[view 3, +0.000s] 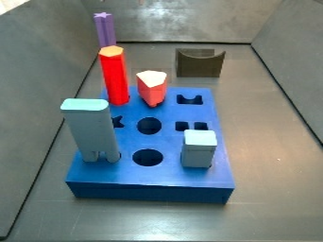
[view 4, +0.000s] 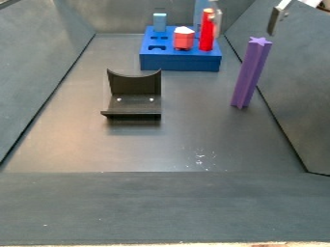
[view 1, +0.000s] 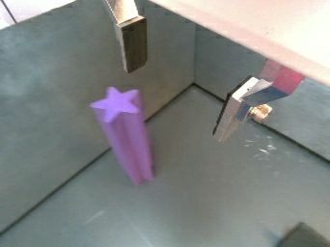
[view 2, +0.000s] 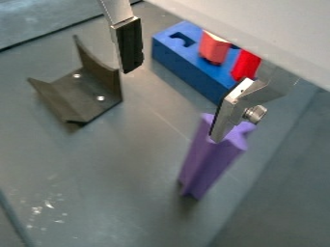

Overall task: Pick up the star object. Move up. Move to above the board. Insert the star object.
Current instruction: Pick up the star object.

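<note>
The star object (view 4: 250, 72) stands upright on the table (view 4: 154, 145), free of any grip. In both side views it is apart from the board (view 3: 158, 170): behind the board's far left corner in one (view 3: 104, 30), to the right of and nearer than the board in the other. In a wrist view its star-shaped top (view 1: 118, 102) faces the camera and the prism is clear of both fingers.

The tool (view 1: 180, 82) hangs above the table with its jaws spread wide and nothing between them. In a wrist view one finger (view 1: 133, 45) sits beyond the star object and the other finger (view 1: 236, 109) off to its side, neither touching it. In the other wrist picture a finger (view 2: 233, 112) overlaps the upper part of the star object (view 2: 206, 164); whether there is contact cannot be told from that angle. In a side view only a small part of the tool (view 4: 281, 13) shows at the top right edge.

The board rests flat on the table. Standing in it are a red peg (view 3: 113, 76), a pale blue block (view 3: 91, 130), a red-and-white piece (view 3: 151, 88) and a small pale cube (view 3: 198, 148). Several cut-outs on its top face are unfilled.

The fixture (view 4: 131, 95) stands on the table to the left of the star object, well apart from it.
</note>
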